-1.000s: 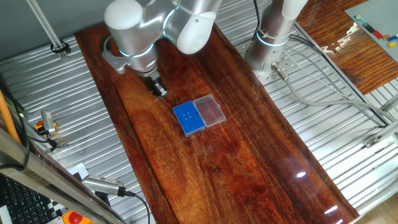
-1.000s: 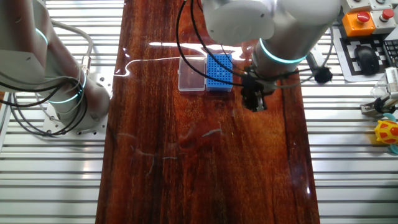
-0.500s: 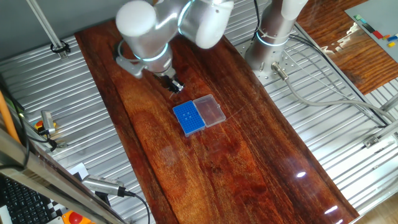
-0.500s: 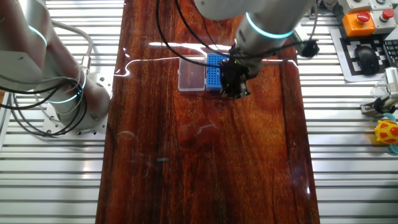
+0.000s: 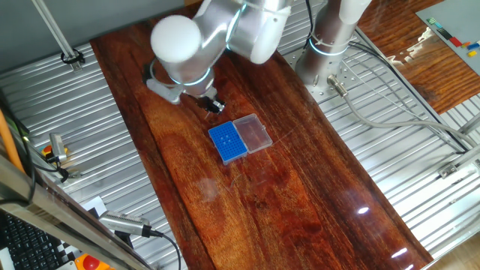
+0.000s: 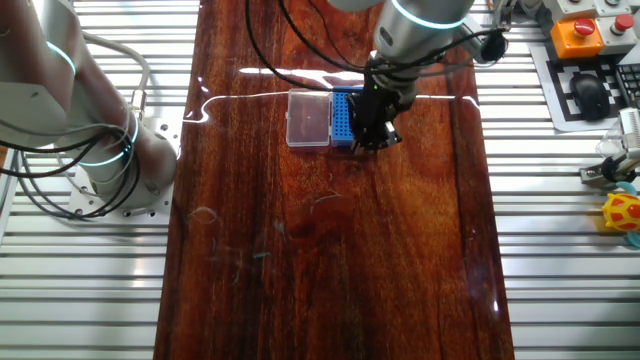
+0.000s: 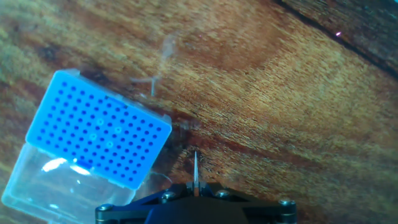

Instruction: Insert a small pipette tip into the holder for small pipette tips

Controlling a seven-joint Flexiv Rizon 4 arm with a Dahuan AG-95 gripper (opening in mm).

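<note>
The bright-blue holder for small pipette tips (image 5: 227, 142) lies on the wooden table with its clear lid (image 5: 252, 133) hinged open beside it. It also shows in the other fixed view (image 6: 345, 118) and in the hand view (image 7: 99, 127), where a few pale dots mark its grid of holes. My gripper (image 5: 212, 104) hovers just beside the holder's edge (image 6: 378, 135). In the hand view my gripper (image 7: 196, 185) is shut on a small pipette tip (image 7: 196, 168), which points down at bare wood right of the holder.
The dark wooden board (image 5: 285, 187) lies on a ribbed metal table. A second arm's base (image 5: 322, 52) stands at the board's far side. A keyboard, a mouse and an orange button box (image 6: 585, 35) sit off the board.
My gripper has moved a little toward the blue holder and now hangs close beside it. The holder and lid have not moved.
</note>
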